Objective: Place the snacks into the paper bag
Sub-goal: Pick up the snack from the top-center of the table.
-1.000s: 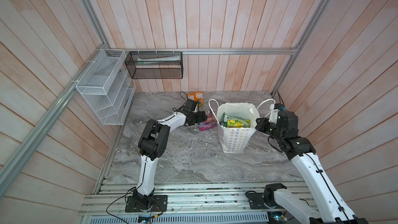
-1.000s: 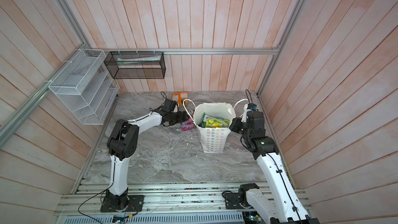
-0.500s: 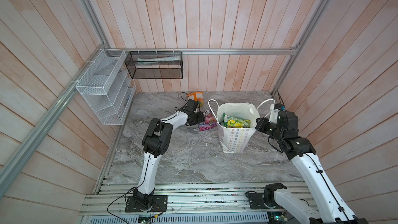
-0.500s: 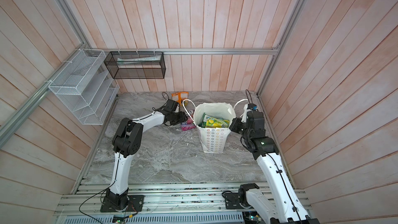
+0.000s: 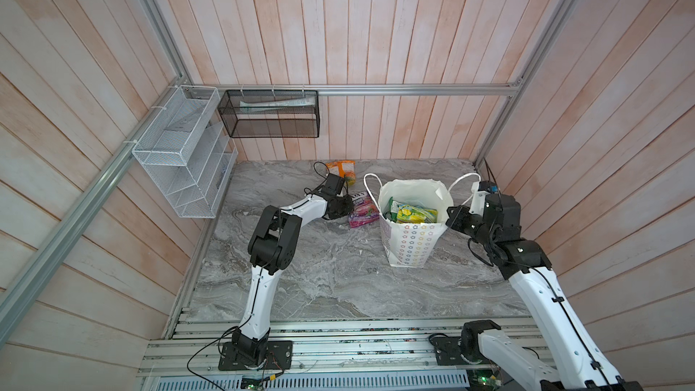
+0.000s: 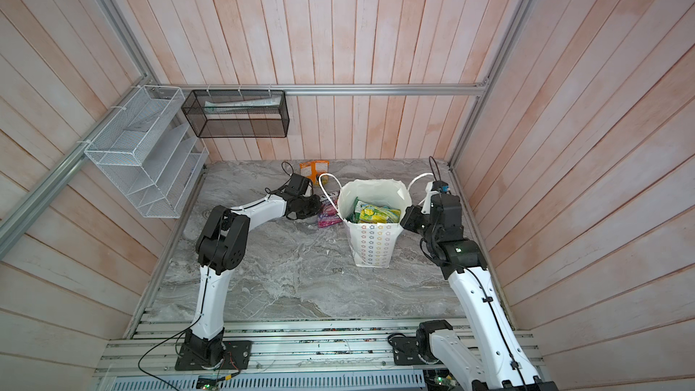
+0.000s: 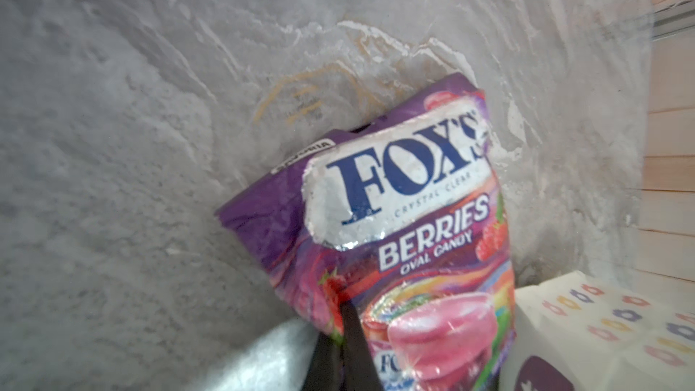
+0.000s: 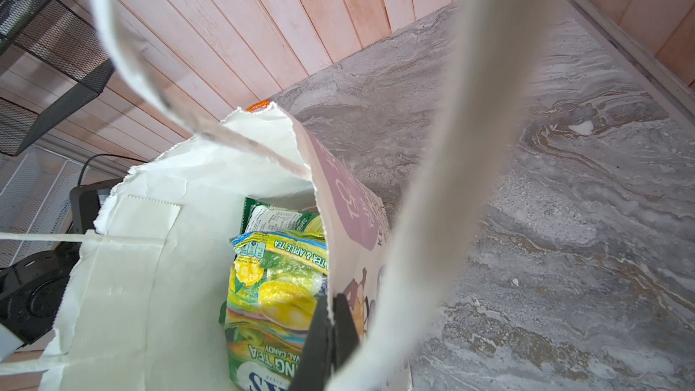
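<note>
1. Marble table (image 5: 331, 280) sits between pink plank walls, and the bag (image 5: 410, 246) stands upright toward its right side.
2. Right gripper (image 8: 333, 310) is closed, pinching the bag's rim.
3. Left gripper (image 7: 340, 319) is closed on the purple pouch (image 7: 395, 220), which is on the table just beside the bag.
4. Yellow-green pouch (image 5: 413, 214) sits inside the bag; orange pouch (image 5: 344, 169) lies near the back wall.

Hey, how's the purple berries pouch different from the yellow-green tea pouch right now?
The purple berries pouch is outside the paper bag, beside it; the yellow-green tea pouch sits inside it. The left end effector is pinched on the purple berries pouch; nothing grips the yellow-green tea pouch, and the right end effector clamps the bag's rim. Both are glossy and read OVAL CANDY.
</note>
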`<state>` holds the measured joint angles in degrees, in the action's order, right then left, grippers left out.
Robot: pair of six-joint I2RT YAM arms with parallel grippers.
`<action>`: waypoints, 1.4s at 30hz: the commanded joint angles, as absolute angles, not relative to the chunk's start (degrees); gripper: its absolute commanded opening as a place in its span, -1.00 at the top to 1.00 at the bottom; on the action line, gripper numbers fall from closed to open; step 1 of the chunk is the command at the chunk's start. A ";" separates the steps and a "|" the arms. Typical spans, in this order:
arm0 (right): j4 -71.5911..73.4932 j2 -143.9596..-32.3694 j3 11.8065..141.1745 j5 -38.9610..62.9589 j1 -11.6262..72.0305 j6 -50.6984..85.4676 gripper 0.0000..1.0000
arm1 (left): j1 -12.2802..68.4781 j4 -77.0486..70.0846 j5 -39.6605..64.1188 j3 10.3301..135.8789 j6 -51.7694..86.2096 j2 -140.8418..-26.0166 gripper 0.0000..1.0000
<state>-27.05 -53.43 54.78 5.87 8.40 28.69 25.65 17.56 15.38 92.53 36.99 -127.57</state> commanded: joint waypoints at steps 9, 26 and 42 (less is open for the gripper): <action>-26.43 -51.70 55.90 5.19 8.00 28.21 1.00 | 22.82 8.14 20.30 77.86 43.10 -107.95 1.00; -25.98 -52.12 56.71 5.74 8.02 28.39 1.00 | 21.45 14.83 12.20 68.79 36.64 -77.81 1.00; -25.65 -52.21 57.49 6.86 8.00 28.92 1.00 | 21.78 14.45 14.82 82.14 35.85 -67.26 1.00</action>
<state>-27.16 -53.34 54.81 6.15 8.43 28.71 21.61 18.46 12.36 79.13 35.79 -68.10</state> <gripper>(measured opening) 0.041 0.049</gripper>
